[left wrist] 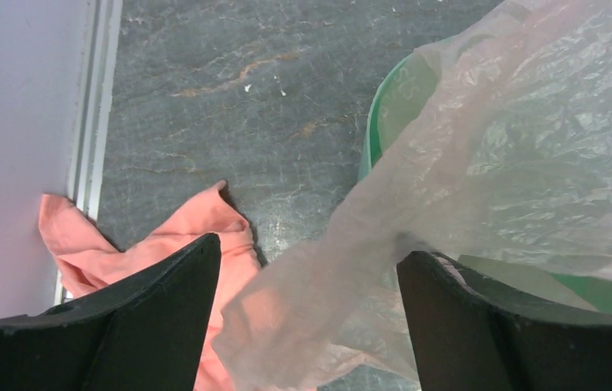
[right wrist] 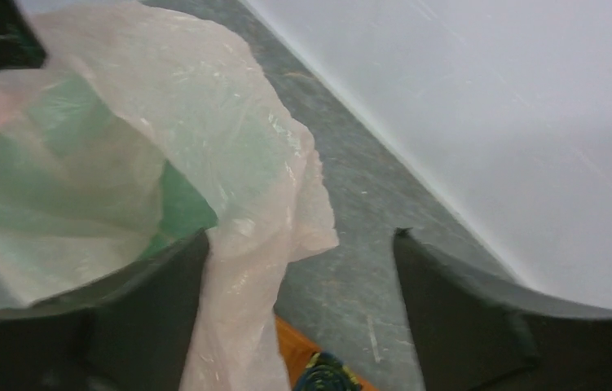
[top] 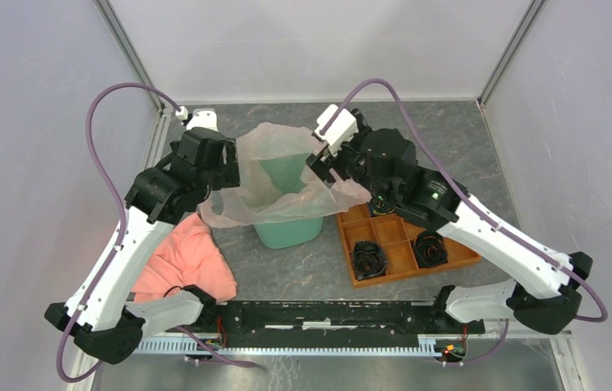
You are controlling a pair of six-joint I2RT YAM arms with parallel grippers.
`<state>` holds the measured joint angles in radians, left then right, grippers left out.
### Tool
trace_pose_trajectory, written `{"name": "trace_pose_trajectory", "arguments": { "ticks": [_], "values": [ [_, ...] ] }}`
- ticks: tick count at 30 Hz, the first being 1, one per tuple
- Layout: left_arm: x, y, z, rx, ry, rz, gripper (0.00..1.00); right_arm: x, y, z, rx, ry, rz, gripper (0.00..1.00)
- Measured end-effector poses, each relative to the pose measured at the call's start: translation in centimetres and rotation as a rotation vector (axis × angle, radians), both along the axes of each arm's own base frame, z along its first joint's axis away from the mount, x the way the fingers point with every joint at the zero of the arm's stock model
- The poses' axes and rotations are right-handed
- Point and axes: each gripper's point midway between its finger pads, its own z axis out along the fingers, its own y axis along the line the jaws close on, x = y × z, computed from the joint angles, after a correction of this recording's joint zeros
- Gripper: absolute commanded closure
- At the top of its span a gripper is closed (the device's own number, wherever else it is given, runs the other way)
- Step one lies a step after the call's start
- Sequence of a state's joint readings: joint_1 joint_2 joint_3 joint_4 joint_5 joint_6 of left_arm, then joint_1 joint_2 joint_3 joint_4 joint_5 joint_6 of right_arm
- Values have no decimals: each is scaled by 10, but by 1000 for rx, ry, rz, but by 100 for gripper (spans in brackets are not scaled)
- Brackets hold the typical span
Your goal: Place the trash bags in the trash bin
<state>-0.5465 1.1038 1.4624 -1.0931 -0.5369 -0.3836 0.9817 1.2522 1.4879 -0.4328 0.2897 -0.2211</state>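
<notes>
Top external view: trash bag (top: 263,140), a thin, see-through, pale pink film, wrinkled and glossy, spread open over the mint-green trash bin (top: 290,232) and wider than its rounded-square rim. Green of the bin's inside visible through the film. One loose flap hanging past the rim on the left-near side, another draped over the right side toward the orange compartment tray (top: 357,277). At the bag's left edge, the left gripper (top: 233,171); at its right edge, the right gripper (top: 324,167); both above the rim, the right one higher.

Left wrist view: fingers spread wide, released, nothing pinched. A twisted tail of film hanging between them, close against the finger on the right of the view; touching or not, impossible to tell.

Right wrist view: fingers likewise spread wide and released. A fold of film falling past the inner face of the finger on the left of the view; the other finger apart from the film.

Edges and room: bin near the middle of the grey table (top: 302,273), well apart from the back wall and both side walls. Tray just beside the bin on the right, with black coiled items (top: 367,259) in two near compartments. Salmon-pink cloth (top: 184,261) flat on the table at left-near, beside the bag's hanging flap and against the metal rail (left wrist: 90,122) along the left wall.
</notes>
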Motion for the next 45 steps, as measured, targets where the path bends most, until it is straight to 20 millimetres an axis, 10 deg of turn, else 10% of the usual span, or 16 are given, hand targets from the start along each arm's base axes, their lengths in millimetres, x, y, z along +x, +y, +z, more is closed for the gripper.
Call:
{"name": "trace_pose_trajectory", "arguments": {
  "ticks": [9,14,19,27,36,45],
  "values": [
    [12,-4,-4,33,4,-9,68,41,25,-39,-77,-13,-71,76],
    [17,-9,-10,44,25,-23,96,73,23,-49,-14,44,-10,82],
    [18,-19,-8,11,34,-62,98,90,46,-69,34,227,188,88],
    [17,-37,-2,-59,39,-134,98,45,71,-128,-16,580,429,95],
    [18,-48,5,-105,38,-177,98,53,53,-113,281,744,501,93],
    [1,-110,15,-329,84,-468,98,53,74,-112,278,746,478,86]
  ]
}}
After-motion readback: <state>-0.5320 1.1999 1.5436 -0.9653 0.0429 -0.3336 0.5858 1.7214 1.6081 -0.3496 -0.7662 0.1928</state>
